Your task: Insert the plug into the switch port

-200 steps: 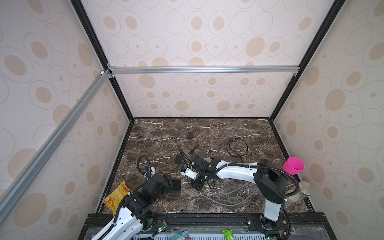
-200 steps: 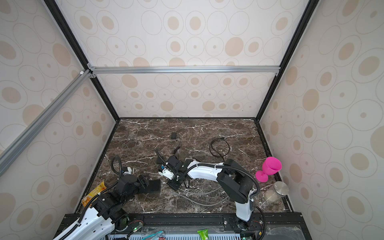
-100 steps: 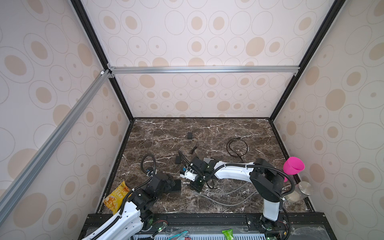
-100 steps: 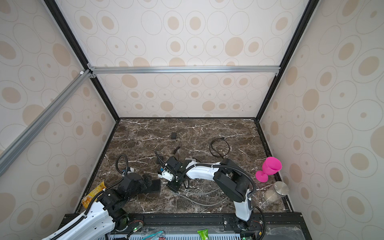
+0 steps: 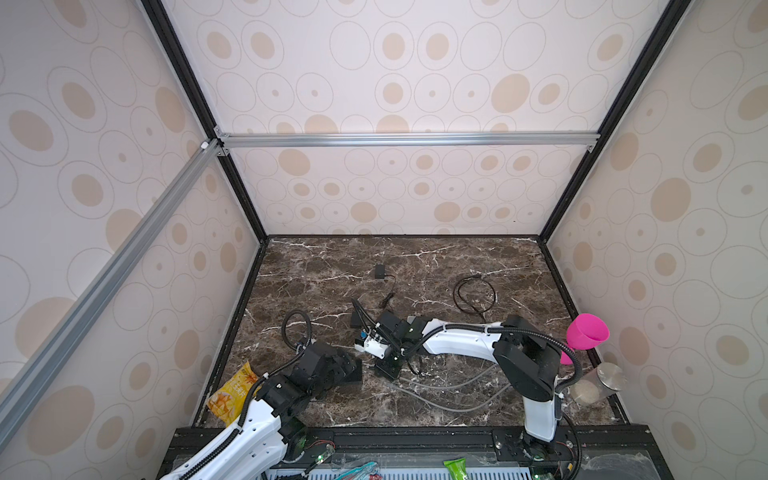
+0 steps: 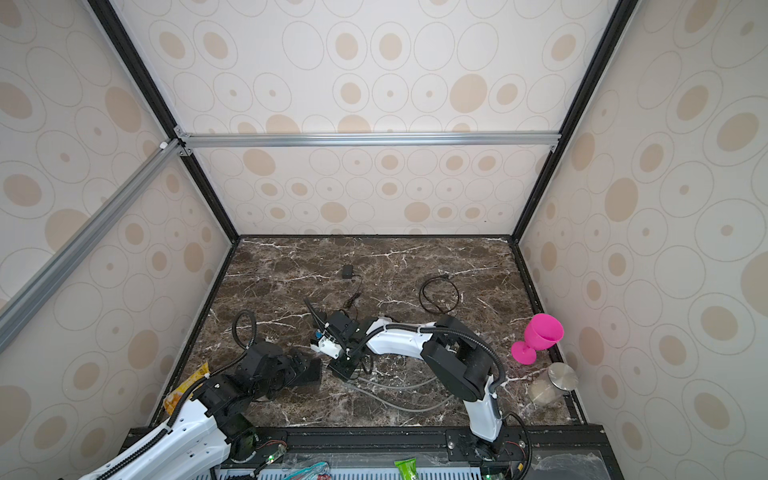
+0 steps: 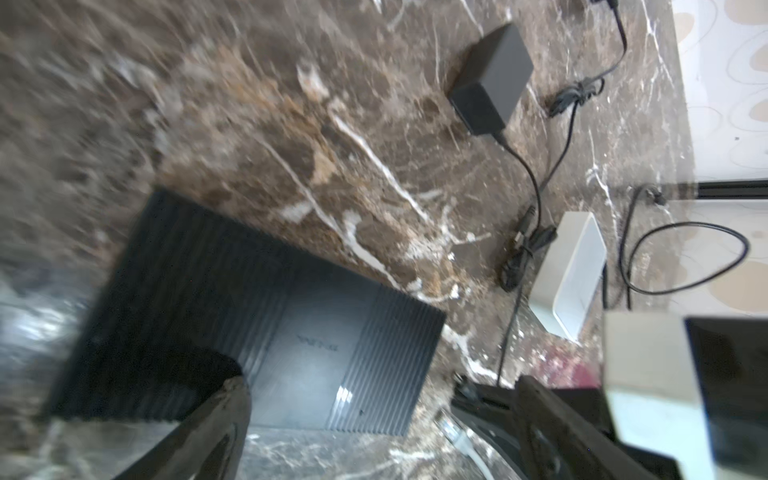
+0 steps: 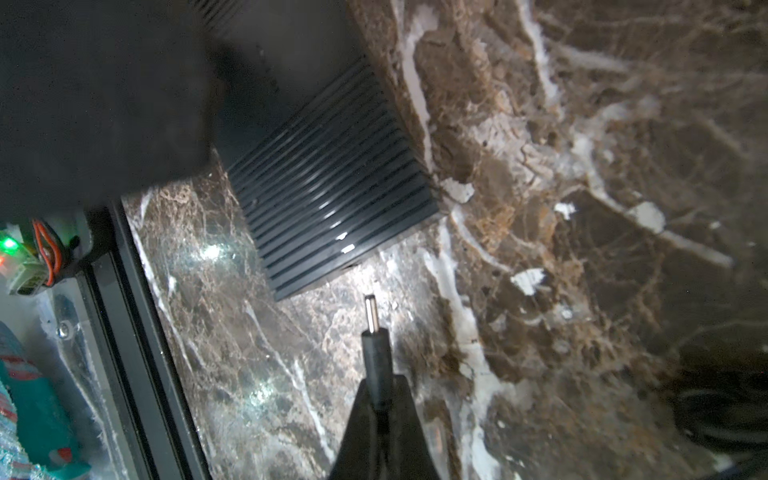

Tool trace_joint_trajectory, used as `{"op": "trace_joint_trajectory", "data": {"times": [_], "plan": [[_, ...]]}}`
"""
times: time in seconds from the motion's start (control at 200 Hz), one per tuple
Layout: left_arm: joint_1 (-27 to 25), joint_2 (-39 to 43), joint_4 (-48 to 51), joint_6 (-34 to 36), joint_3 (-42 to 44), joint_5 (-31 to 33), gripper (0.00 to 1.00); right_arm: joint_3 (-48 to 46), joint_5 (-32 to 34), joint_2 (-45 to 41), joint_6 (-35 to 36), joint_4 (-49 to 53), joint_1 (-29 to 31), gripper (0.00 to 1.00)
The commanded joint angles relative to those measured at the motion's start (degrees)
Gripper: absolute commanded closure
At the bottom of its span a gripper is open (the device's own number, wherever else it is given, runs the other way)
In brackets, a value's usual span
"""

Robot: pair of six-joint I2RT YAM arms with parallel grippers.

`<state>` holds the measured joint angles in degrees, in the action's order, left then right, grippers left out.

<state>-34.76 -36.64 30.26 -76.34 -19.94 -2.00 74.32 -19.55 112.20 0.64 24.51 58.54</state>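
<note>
two robot arms are in view, one left arm [image 5: 249, 436] and one right arm [image 5: 461, 343]. there is one black switch [image 5: 353, 370], one plug [image 8: 375, 338], one black power adapter [image 5: 379, 272] and one coiled black cable [image 5: 473, 296]. there is also one pink goblet [image 5: 587, 334], one metal-lidded jar [image 5: 598, 383], one yellow snack packet [image 5: 232, 392] and one green tube [image 5: 455, 469].

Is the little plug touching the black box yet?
Apart. The right wrist view shows bare marble between the metal tip of the plug and the ribbed corner of the switch.
</note>
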Motion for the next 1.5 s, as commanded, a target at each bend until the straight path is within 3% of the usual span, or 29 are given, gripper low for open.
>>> {"op": "trace_joint_trajectory", "data": {"times": [0.0, 0.24, 0.385, 0.585, 0.96, 1.496], "plan": [[0.1, 0.8, 3.9, -4.1, 1.6, -4.1, 0.02, 1.5, -0.3, 1.0, -0.9, 1.4, 0.6, 1.0], [0.2, 1.1, 0.3, -5.8, 6.2, -7.8, 0.02, 2.2, 0.4, 1.9, -2.3, 1.8, 0.3, 1.0], [0.2, 2.3, 1.0, -5.4, 5.5, -6.7, 0.02, 2.3, 0.7, 1.6, -3.4, 2.2, 0.2, 1.0], [0.2, -0.2, 1.1, -4.3, 3.6, -10.0, 0.02, 1.5, 1.3, 1.2, -4.2, 1.3, 0.2, 1.0], [0.2, 3.9, 3.5, -3.3, 0.4, -11.4, 0.02, 1.1, 1.5, 1.4, -5.0, 0.4, 0.2, 1.0], [0.2, -1.1, -9.2, -3.4, 13.5, -13.1, 0.02, 0.5, 1.3, 1.0, -6.0, -0.4, 0.2, 1.0]]}}
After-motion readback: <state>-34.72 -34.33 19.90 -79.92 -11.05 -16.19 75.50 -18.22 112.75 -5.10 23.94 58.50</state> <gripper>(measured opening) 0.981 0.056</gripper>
